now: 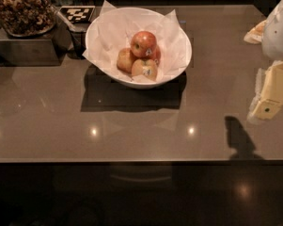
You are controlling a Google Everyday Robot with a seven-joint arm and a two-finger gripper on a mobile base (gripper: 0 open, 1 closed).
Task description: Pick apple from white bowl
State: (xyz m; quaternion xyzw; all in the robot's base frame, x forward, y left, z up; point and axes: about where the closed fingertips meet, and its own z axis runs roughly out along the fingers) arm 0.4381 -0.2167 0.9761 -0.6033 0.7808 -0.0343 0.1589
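Observation:
The white bowl [181,68] stands on the brown countertop at upper centre, lined with crinkled white paper whose corners stick up. The apple [143,44], round and red, rests on top of the pile in the bowl. Two paler yellow-orange apples [126,60] lie below and in front of it, and a smaller red apple [155,55] shows to its right. My gripper [271,94] hangs at the right edge of the view, pale yellow below the white arm casing, well to the right of the bowl and above the counter. It holds nothing that I can see.
A tray of brown nuts [21,8] sits on a metal stand [23,48] at the top left, close to the bowl. A black-and-white checkered tag [77,14] lies behind the bowl. The counter's front edge [131,161] runs across the lower view. The gripper's shadow [239,138] falls on the counter.

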